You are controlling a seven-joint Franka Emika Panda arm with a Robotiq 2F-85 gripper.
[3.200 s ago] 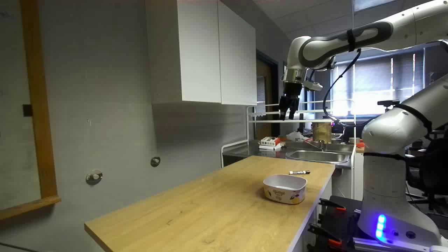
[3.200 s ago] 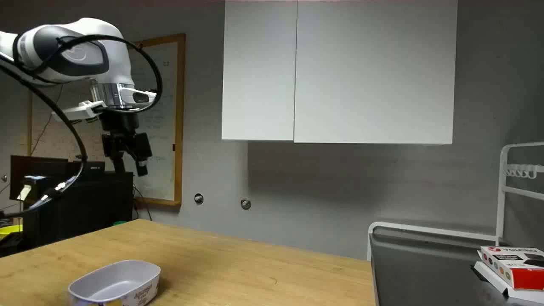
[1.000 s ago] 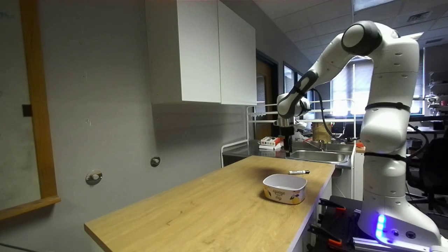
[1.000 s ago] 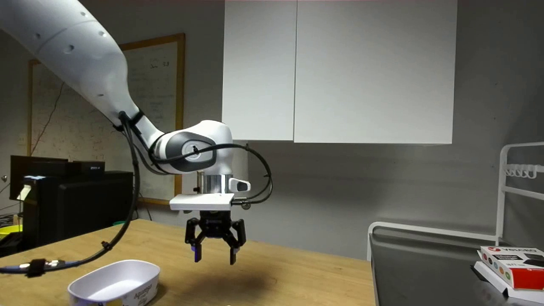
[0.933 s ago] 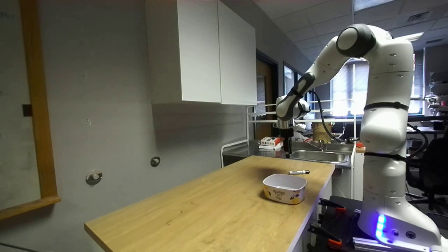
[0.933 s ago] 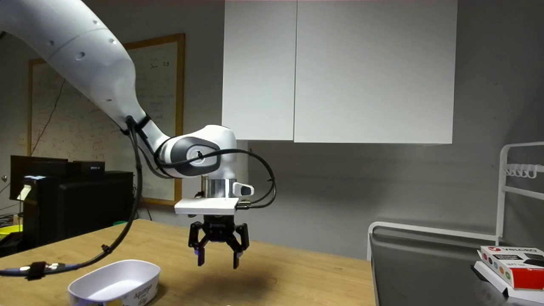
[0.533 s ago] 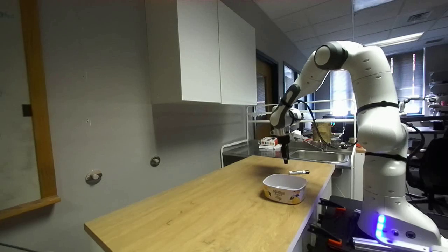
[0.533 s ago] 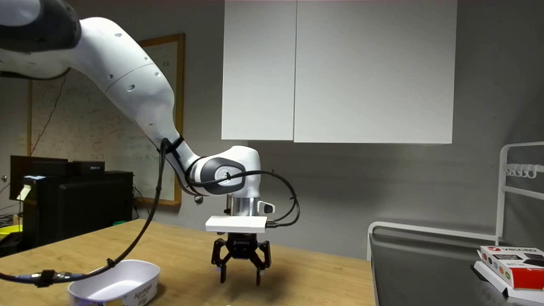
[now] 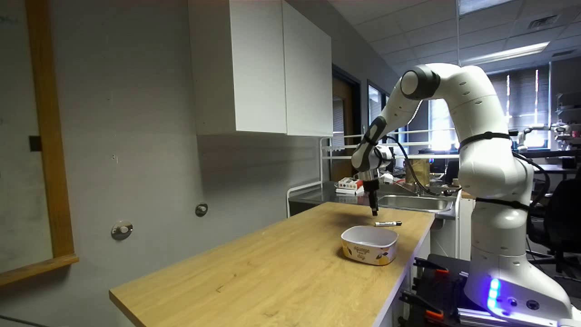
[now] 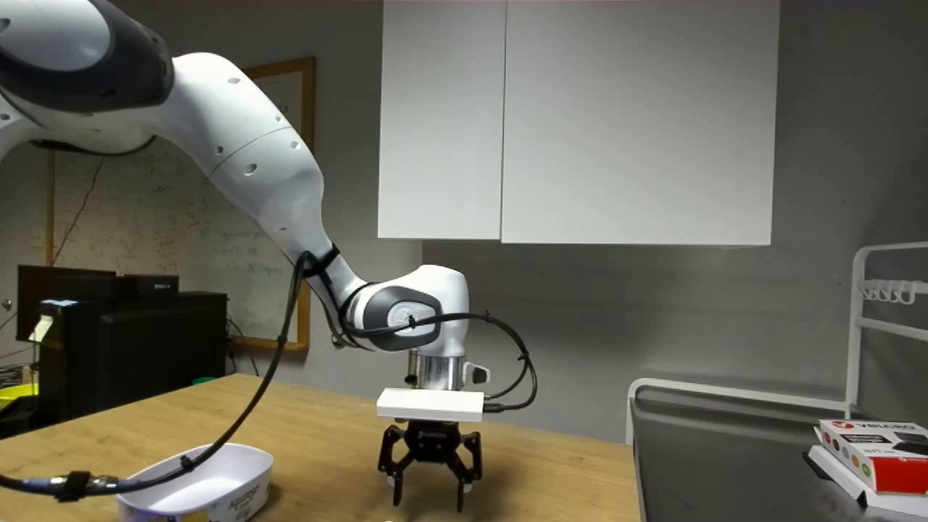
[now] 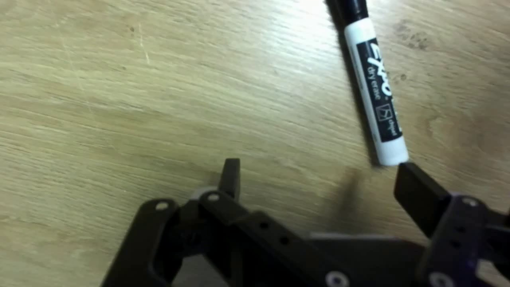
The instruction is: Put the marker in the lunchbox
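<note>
The marker [image 9: 386, 224], white with a black cap and black label, lies on the wooden table behind the lunchbox. In the wrist view the marker [image 11: 376, 91] lies beyond my fingertips, its white end close to the right finger's tip. The lunchbox [image 9: 368, 254], a low whitish bowl with printed lettering and yellow fruit on its side, stands upright on the table. It also shows in an exterior view [image 10: 245, 500], partly behind the arm's cable. My gripper [image 11: 318, 169] is open and empty, pointing down above the table. In both exterior views the gripper [image 9: 374, 214] [image 10: 429, 504] is apart from the lunchbox.
The wooden table [image 9: 272, 277] runs along a wall below white cabinets [image 9: 261, 68]. Behind it are a sink [image 9: 408, 203] and a small box [image 10: 873, 453] on a dark counter. A white rail [image 10: 736, 391] stands at the table's end. The arm's cable [image 10: 268, 377] passes in front of the lunchbox in one exterior view.
The gripper has come down from high up to just above the table near the marker, staying open. Over the last half second it moved slightly lower and sideways. Marker and lunchbox have not moved.
</note>
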